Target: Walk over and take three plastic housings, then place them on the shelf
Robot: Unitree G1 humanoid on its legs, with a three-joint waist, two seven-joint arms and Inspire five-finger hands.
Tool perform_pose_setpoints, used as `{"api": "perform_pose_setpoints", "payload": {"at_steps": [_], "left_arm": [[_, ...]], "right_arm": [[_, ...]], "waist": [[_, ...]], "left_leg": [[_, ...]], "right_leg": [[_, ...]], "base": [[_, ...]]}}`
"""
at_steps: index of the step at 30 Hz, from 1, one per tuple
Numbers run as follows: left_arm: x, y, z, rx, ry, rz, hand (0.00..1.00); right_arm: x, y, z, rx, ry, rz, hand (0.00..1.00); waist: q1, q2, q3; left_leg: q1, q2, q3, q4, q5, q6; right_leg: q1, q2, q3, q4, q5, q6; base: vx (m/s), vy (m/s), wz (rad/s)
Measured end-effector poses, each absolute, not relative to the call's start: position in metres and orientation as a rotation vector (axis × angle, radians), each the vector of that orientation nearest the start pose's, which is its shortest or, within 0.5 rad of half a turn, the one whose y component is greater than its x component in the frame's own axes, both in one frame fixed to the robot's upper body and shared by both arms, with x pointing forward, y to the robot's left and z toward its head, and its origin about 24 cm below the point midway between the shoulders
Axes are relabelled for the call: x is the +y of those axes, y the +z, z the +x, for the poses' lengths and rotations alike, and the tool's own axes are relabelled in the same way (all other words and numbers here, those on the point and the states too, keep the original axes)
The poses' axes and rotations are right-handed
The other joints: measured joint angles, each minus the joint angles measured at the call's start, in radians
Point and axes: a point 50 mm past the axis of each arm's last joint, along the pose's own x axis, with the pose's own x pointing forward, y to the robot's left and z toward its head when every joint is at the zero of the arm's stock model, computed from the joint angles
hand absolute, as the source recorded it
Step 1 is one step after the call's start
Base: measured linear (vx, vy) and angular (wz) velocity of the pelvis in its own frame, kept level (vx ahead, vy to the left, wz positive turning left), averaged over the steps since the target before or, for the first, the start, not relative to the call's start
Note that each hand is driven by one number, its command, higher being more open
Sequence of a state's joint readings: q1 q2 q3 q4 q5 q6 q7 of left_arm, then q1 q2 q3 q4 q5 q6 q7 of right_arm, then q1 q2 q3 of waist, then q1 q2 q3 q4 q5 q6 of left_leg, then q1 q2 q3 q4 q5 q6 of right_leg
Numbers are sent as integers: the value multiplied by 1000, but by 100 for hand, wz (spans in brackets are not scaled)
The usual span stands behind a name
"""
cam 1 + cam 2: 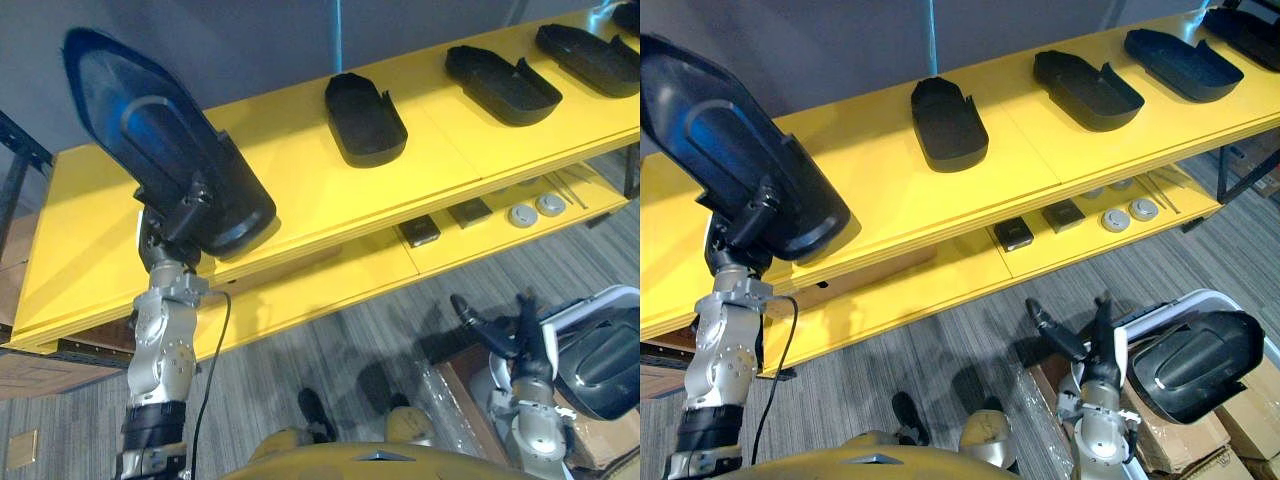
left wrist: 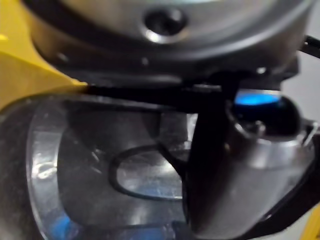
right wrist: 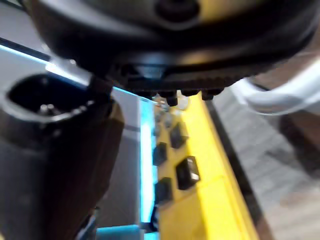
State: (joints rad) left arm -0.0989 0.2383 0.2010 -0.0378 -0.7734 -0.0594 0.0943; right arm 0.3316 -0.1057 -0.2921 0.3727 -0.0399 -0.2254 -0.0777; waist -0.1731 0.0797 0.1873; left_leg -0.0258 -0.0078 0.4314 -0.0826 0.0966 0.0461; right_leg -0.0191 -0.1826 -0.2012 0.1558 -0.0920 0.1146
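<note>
Left eye view: my left hand [image 1: 172, 232] is clamped round the wide end of the held housing [image 1: 150, 130], up in the air over the left end of the yellow shelf [image 1: 300, 190]. Its long axis runs steeply up and away to the left, narrow tip highest, and the hollow side looks turned toward me (nothing like the laid housing [image 1: 365, 120], which sits flat with its hollow up).

Right eye view: right hand [image 1: 1092, 350] hangs low, fingers spread, holding nothing, beside a spare housing [image 1: 1190, 365].

Left wrist view: a dark finger lies across the glossy shell, so the grip looks real.

Right wrist view: shelf edge and small dark parts [image 3: 186, 172].

My worry: gripped at one end, it could lever loose. It could also land tilted and slide off the front edge.
</note>
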Motion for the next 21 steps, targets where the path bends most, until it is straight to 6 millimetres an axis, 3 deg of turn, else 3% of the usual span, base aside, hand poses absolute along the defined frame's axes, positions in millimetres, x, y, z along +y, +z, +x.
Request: {"api": "perform_pose_setpoints", "payload": {"at_steps": [2, 5, 11, 16, 21], "left_arm": [[245, 100, 276, -252, 222, -562, 0], [251, 108, 288, -261, 217, -564, 0], [261, 114, 305, -197, 221, -520, 0], [260, 94, 310, -57, 217, -540, 0], [260, 108, 318, -99, 171, -551, 0]], "right_arm": [[-259, -84, 113, 548, -386, -152, 100], [-251, -94, 116, 604, -312, -128, 100], [-242, -129, 83, 865, -273, -35, 100], [-240, -134, 76, 908, -250, -22, 100], [-238, -133, 82, 901, -245, 5, 100]], "waist": [[-1, 11, 11], [-16, 3, 24], [-23, 7, 61], [-34, 5, 84], [-25, -1, 114]], "left_leg": [[2, 0, 5, 0, 2, 2], [8, 1, 7, 0, 2, 1], [18, 1, 28, 5, -2, -4], [4, 3, 42, 7, -8, -13], [-10, 2, 42, 7, -5, -16]], "right_leg": [[-1, 1, 9, 2, 0, 0], [-4, 2, 13, 6, -1, -2], [-15, 6, 41, 26, -5, -7], [-49, 6, 60, 43, -14, -14], [-72, 1, 62, 68, -18, -15]], "base": [[50, 2, -8], [14, 6, -4], [1, 0, -11], [-22, 2, -11], [-3, -1, 1]]}}
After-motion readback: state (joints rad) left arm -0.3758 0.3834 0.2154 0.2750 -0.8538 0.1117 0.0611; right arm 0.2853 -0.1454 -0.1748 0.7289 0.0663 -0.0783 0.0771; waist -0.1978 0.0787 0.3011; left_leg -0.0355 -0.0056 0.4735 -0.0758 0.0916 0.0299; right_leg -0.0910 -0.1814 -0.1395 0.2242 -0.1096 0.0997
